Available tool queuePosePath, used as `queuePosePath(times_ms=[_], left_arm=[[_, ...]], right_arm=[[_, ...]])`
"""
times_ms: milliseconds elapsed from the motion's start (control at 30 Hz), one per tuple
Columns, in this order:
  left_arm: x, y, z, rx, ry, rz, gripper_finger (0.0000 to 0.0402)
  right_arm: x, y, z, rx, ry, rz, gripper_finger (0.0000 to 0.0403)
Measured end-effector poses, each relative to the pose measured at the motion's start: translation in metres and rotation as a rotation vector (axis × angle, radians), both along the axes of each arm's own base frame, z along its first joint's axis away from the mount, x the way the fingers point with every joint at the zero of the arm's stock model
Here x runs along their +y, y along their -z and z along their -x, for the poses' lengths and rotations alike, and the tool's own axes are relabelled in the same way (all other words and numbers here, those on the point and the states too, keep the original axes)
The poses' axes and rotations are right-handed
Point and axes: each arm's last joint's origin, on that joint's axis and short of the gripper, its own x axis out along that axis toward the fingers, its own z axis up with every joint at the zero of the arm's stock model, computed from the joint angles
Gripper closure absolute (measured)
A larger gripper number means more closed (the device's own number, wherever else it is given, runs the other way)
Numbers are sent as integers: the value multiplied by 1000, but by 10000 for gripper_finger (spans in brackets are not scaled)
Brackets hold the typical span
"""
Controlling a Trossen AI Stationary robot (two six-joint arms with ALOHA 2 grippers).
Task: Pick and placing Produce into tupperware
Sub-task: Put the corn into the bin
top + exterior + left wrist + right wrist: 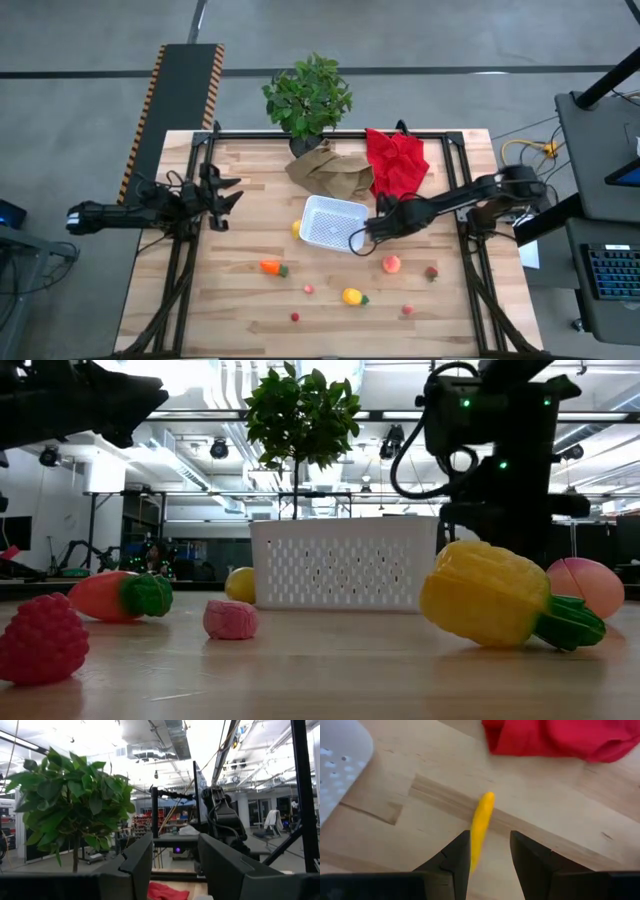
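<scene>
Yellow fruit [481, 827] lies below the open right gripper [490, 851] beside the white box [331, 222]; other fruit lies on the table [240, 300]. Left gripper [228, 197] waits half open, holding nothing

The high view looks straight down on the whole desk [330, 290]. The low view sits at desk height, close behind the produce, facing the tub [345, 563] and plant [300, 415]. The left wrist view faces the plant level; the right wrist view looks down at the desk.
</scene>
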Motion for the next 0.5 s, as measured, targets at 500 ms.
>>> queuePosePath(times_ms=[500], left_arm=[[0, 4, -5, 51, 0, 2, 257]], right_arm=[[0, 21, -1, -35, 32, 9, 273]])
